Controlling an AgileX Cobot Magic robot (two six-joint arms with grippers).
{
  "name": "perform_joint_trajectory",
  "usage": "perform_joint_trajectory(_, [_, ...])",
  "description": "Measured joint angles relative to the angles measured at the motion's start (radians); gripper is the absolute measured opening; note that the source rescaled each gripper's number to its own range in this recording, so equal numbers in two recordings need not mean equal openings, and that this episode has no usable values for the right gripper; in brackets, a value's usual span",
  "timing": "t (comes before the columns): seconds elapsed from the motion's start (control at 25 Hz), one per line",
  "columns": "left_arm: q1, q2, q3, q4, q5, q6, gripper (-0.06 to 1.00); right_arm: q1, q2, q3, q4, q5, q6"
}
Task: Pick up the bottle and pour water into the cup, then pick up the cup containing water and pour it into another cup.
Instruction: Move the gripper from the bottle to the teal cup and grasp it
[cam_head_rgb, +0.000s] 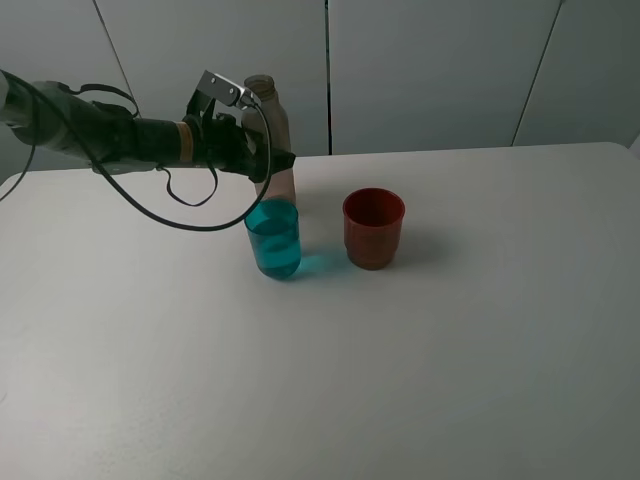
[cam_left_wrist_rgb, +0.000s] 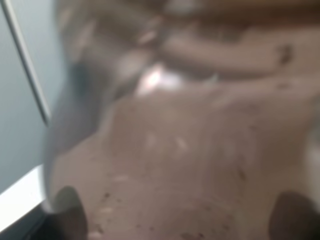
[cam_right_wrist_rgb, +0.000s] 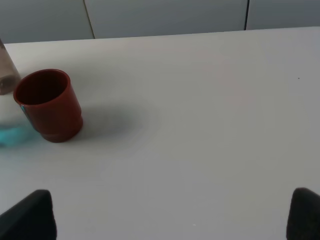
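Note:
The bottle (cam_head_rgb: 276, 115), tall and brownish, stands upright at the back of the table (cam_head_rgb: 480, 350). My left gripper (cam_head_rgb: 274, 160) is at its middle, coming in from the left. In the left wrist view the blurred bottle (cam_left_wrist_rgb: 190, 150) fills the picture, and the left gripper (cam_left_wrist_rgb: 180, 220) is open with its dark fingertips (cam_left_wrist_rgb: 67, 215) wide apart on either side. The teal cup (cam_head_rgb: 273, 240) stands just in front of the bottle. To its right is the red cup (cam_head_rgb: 373, 228), also seen from the right wrist (cam_right_wrist_rgb: 48, 105). My right gripper (cam_right_wrist_rgb: 170, 215) is open and empty, off to the right of the red cup.
A grey panelled wall (cam_head_rgb: 430, 70) runs behind the table's back edge. The left arm's cable (cam_head_rgb: 190, 215) loops down over the table, left of the teal cup. The bottle's side (cam_right_wrist_rgb: 6, 75) and a teal blur of the cup (cam_right_wrist_rgb: 10, 135) show at the right wrist picture's edge.

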Motion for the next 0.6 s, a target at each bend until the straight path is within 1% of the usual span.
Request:
perform_joint_trajectory(0.12, [0.000,-0.023,0.000,0.087,0.000,-0.062,0.99,0.000,0.000,0.000,0.000,0.000,0.000])
perform_joint_trajectory(0.4, [0.000,-0.049,0.000,0.160,0.014,-0.125,0.99,0.000,0.000,0.000,0.000,0.000,0.000])
perform_joint_trajectory(0.6, [0.000,-0.075,0.013,0.228,0.057,-0.170,0.99,0.000,0.000,0.000,0.000,0.000,0.000])
